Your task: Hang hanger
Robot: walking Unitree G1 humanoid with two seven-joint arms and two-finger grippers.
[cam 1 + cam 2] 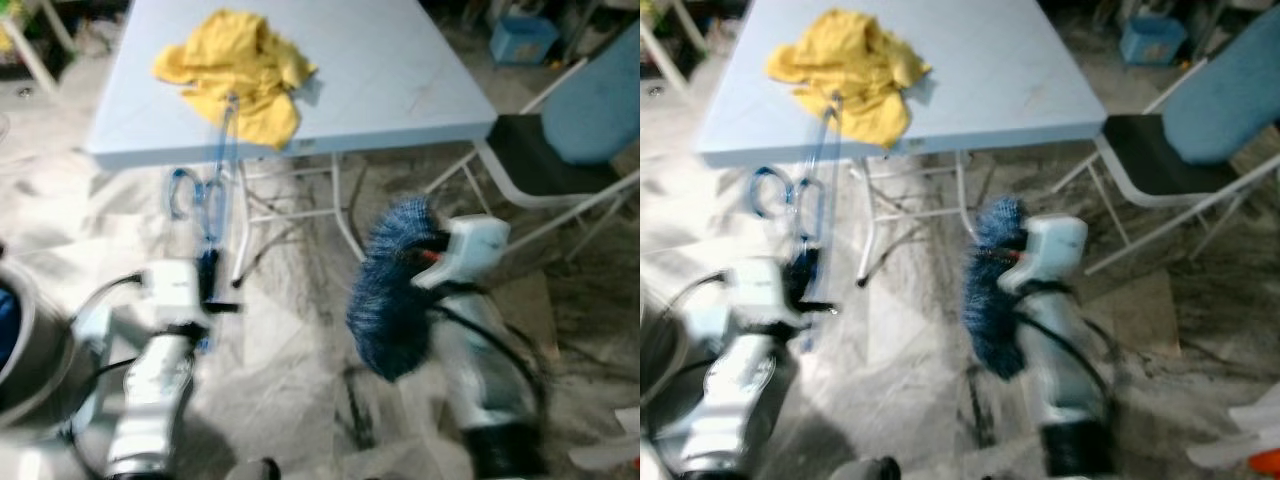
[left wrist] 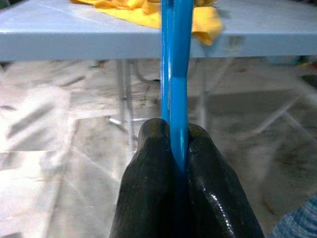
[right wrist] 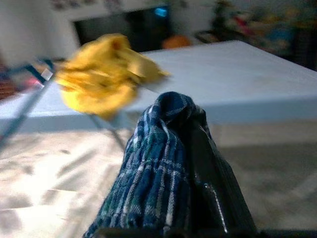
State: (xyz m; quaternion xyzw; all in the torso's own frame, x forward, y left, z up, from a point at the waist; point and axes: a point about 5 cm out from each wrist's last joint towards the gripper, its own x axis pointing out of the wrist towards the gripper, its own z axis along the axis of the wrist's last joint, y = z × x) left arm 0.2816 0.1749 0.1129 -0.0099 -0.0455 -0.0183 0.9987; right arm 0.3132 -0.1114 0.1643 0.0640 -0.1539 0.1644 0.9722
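Left claw (image 2: 177,163) clamps the blue hanger (image 1: 213,190), which rises toward the table (image 1: 400,80); right claw (image 3: 190,124) grips plaid cloth (image 3: 153,183)

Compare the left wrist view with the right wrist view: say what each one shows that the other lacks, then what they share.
Left wrist: the left gripper shut on the blue hanger, and folding table legs. Right wrist: the right gripper holding a blue plaid cloth. Shared: the light-blue table edge, the yellow cloth on it, and the marbled floor.
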